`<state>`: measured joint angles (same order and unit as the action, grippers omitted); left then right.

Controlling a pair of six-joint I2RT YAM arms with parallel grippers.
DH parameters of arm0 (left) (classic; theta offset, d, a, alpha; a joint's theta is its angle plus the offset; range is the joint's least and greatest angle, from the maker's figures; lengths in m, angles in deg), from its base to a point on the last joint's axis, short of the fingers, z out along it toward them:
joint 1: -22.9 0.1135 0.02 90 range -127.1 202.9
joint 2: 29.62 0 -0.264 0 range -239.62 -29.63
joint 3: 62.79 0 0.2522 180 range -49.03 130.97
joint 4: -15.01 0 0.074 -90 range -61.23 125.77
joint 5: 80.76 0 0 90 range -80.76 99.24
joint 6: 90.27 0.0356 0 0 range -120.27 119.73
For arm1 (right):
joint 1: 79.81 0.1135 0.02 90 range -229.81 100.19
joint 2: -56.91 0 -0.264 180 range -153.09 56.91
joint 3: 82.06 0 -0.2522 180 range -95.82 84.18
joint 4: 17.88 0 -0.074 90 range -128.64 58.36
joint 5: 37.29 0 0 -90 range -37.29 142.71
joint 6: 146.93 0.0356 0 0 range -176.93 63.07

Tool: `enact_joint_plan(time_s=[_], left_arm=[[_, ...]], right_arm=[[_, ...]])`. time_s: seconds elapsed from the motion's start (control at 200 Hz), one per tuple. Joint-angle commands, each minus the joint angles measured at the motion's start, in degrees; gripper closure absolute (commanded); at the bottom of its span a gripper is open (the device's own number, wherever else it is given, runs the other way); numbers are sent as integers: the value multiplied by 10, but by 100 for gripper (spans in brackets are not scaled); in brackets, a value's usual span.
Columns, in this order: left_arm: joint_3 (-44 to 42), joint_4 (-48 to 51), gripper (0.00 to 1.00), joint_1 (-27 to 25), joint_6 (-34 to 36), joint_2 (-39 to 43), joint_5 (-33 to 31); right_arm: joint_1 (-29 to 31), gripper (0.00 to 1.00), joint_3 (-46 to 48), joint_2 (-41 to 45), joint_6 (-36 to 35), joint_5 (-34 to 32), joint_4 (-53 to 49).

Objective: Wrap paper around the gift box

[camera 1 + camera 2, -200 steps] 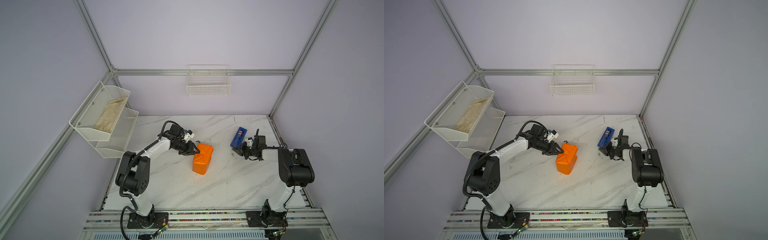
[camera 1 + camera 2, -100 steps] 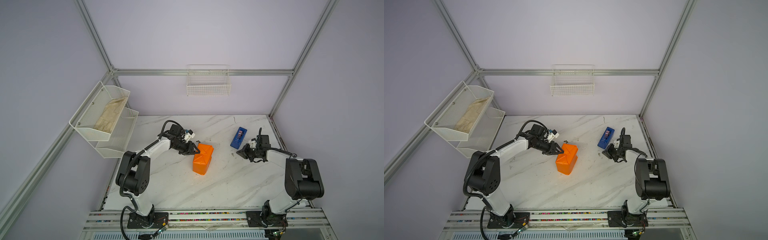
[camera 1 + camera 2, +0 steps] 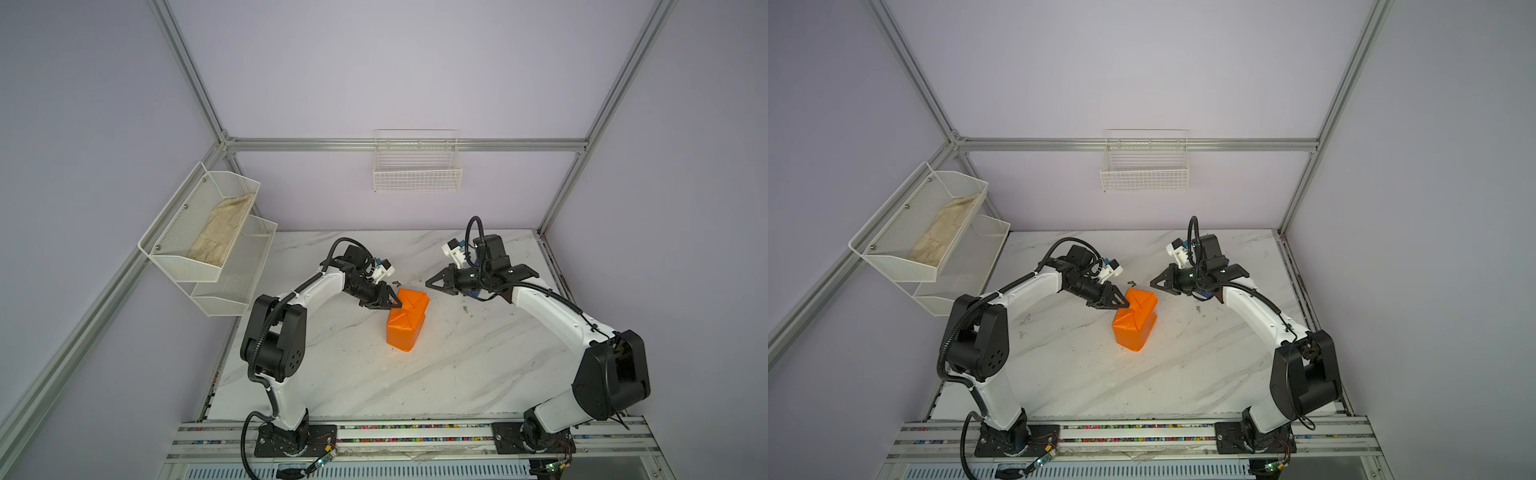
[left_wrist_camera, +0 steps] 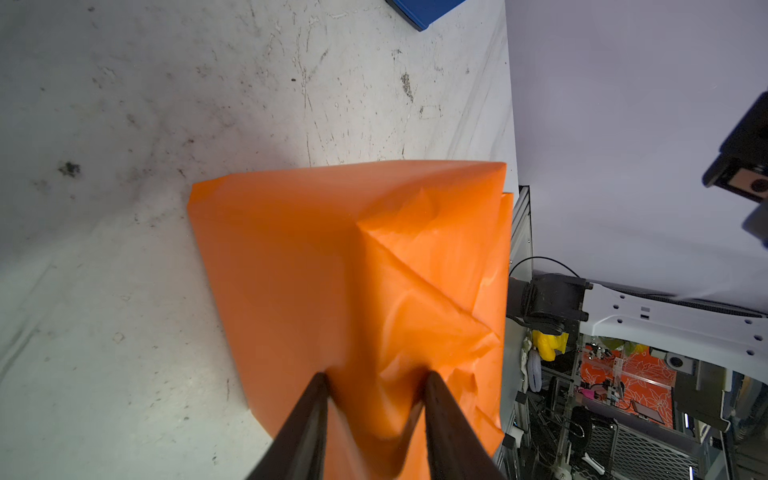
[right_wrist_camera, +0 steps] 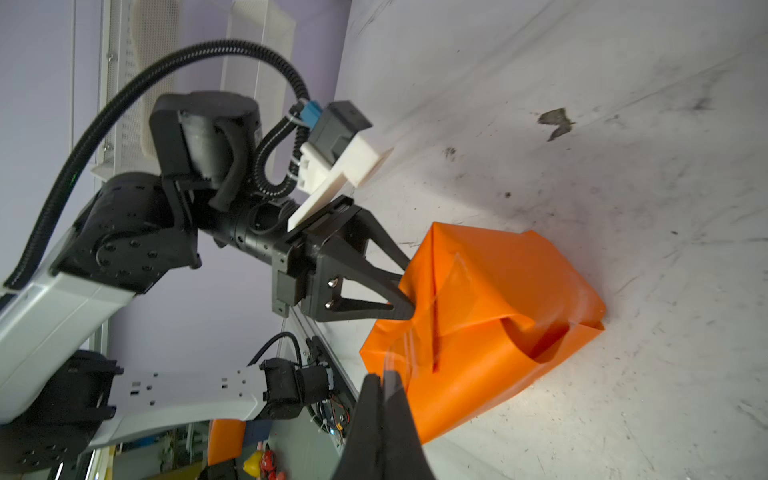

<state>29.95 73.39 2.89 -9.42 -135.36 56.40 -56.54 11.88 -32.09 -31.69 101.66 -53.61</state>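
The paper [image 3: 406,322], folded into an orange parcel, lies near the middle of the marble table [image 3: 374,374], one short end facing far and the other near; whatever it wraps is hidden under the folds. Triangular flaps cross on its top face, and in the right wrist view one end gapes loosely [image 5: 540,340]. The left claw [image 3: 394,304] reaches in low from the left and meets the parcel at its far-left upper edge. In the left wrist view its two black fingers [image 4: 307,424] stand partly apart, with a ridge of the paper pinched between the tips. The right claw [image 3: 428,286] hangs just beyond the parcel's far-right corner, clear of it and pointing left, its fingers pressed fully together; a short strip of clear tape shows between their tips. A blue tape dispenser [image 3: 471,294] sits on the table on the right, mostly hidden behind the right wrist. White mesh shelves [image 3: 174,249] on the left wall hold a beige cloth [image 3: 222,232], and a wire basket [image 3: 417,174] hangs on the far wall.
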Motion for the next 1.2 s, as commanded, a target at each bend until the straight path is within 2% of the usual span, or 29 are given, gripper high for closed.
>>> enact_joint_plan(time_s=[0.0,0.155,0.335,0.825,1.195], left_arm=[[4,63,64,-24,42,-33,-62],[9,72,64,-25,51,-35,-65],[5,75,64,-25,55,-32,-66],[6,78,64,-25,59,-33,-65],[4,80,64,-25,60,-27,-65]], right_arm=[[19,100,-22,-34,-59,40,-91],[62,100,-62,-76,-126,44,-160],[81,100,-114,-122,-176,25,-233],[81,100,-170,-168,-177,-28,-286],[81,100,-166,-191,-163,-74,-311]])
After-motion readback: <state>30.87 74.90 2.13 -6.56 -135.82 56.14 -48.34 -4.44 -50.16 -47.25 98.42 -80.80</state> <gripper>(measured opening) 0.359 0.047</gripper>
